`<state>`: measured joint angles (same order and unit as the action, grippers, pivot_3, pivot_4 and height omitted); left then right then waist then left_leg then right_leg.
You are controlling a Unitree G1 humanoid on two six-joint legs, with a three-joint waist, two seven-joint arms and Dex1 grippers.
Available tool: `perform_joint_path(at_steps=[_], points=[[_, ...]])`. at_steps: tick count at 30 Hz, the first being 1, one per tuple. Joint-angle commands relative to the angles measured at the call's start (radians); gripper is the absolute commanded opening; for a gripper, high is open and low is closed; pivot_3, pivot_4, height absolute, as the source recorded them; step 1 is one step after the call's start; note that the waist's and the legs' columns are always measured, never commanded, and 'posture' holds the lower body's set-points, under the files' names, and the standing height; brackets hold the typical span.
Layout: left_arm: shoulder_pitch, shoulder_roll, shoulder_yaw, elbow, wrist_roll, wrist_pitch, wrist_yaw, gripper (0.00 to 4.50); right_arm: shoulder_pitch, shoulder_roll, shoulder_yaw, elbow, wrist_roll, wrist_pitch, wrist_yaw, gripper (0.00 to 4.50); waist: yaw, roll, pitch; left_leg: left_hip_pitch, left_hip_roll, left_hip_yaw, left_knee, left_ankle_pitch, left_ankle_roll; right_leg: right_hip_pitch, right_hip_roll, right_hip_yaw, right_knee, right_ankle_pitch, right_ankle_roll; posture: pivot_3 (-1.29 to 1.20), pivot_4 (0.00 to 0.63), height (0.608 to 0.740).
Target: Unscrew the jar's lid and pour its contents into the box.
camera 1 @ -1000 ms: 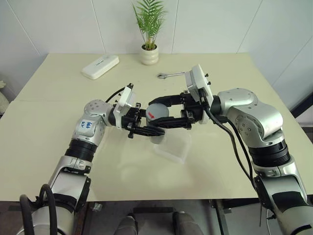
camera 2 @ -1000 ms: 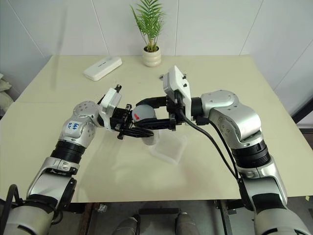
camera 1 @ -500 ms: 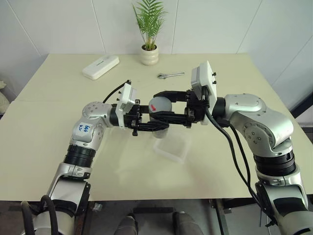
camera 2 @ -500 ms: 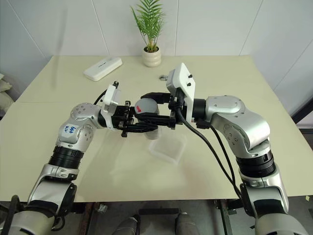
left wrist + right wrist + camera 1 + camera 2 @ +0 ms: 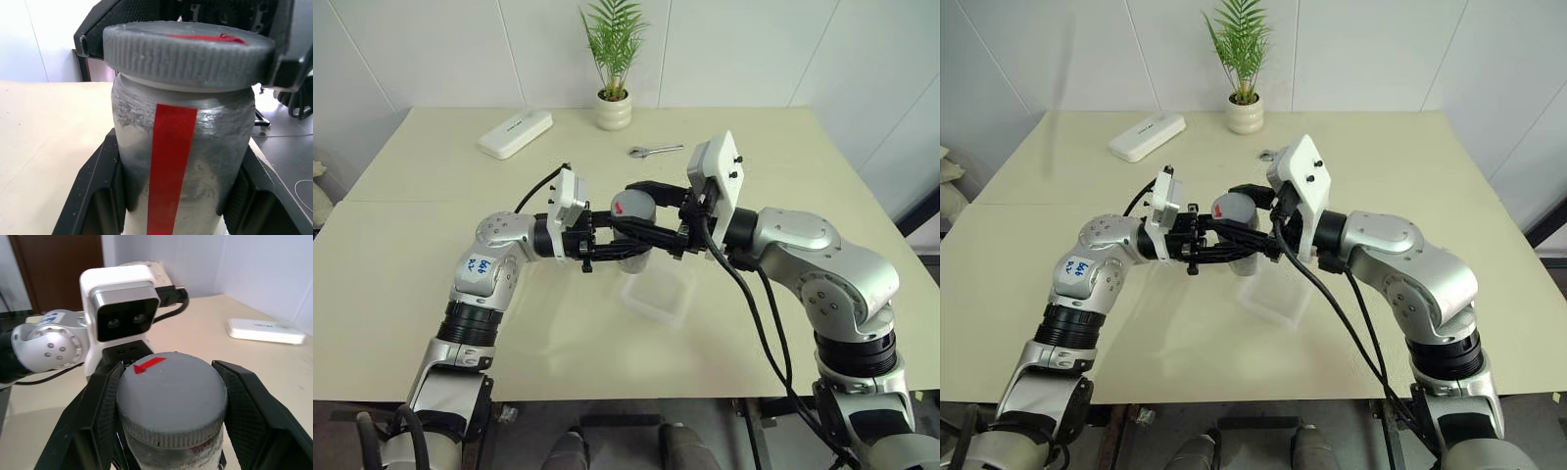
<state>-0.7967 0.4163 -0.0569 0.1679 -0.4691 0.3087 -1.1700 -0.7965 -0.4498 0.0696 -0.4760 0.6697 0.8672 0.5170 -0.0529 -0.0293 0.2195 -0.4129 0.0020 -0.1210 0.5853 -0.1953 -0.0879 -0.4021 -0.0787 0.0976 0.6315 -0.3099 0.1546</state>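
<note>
One jar held in the air just above the box, left gripper clamped on its body, right gripper clamped on the lid. Left wrist view gives the jar's red stripe and frosted wall; right wrist view gives the lid top with its red mark. Head views add, past the box on the counter: one wrench, one white device, one plant pot. Contents can't be made out.

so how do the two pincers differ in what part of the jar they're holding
The left pincer is shut on the jar, its fingers on either side of the red-striped body. The right pincer is shut on the lid, the gray cap. The left comes in lower, the right higher. Both hold the jar upright in the air above the box.
</note>
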Motion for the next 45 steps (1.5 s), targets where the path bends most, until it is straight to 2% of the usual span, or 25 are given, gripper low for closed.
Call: perform_joint_path(at_steps=[1,5,24,45], points=[[0.031,-0.034,-0.101,-0.088,0.011,0.015,-0.047,1.98,-0.023,0.038,-0.106,-0.055,-0.044,-0.014,-0.160,2.55,0.000,0.000,0.000,0.000,0.000,0.000,0.000,0.000,0.000,0.000,0.000,0.000,0.000,0.000,0.000,0.00,0.150,0.740],[0.032,-0.038,-0.098,-0.080,0.018,0.008,-0.047,1.98,-0.006,0.069,-0.089,-0.092,-0.046,0.018,-0.215,2.55,0.001,0.000,0.000,0.000,0.000,0.000,0.000,0.000,0.000,0.000,0.000,0.000,0.000,0.000,0.000,0.00,0.150,0.740],[0.050,-0.039,-0.100,-0.105,0.024,0.007,-0.048,1.98,0.036,0.080,-0.054,-0.145,-0.068,0.078,-0.287,2.55,0.000,0.000,0.000,0.000,0.000,0.000,-0.001,0.000,0.000,0.000,0.000,0.000,-0.001,0.000,0.000,0.00,0.150,0.740],[0.042,-0.047,-0.097,-0.087,0.034,0.000,-0.053,1.98,0.046,0.083,-0.050,-0.144,-0.065,0.074,-0.287,2.55,0.000,0.000,0.000,0.000,0.000,0.000,-0.002,0.000,0.000,0.000,0.000,0.000,-0.002,0.000,0.000,0.00,0.150,0.740]])
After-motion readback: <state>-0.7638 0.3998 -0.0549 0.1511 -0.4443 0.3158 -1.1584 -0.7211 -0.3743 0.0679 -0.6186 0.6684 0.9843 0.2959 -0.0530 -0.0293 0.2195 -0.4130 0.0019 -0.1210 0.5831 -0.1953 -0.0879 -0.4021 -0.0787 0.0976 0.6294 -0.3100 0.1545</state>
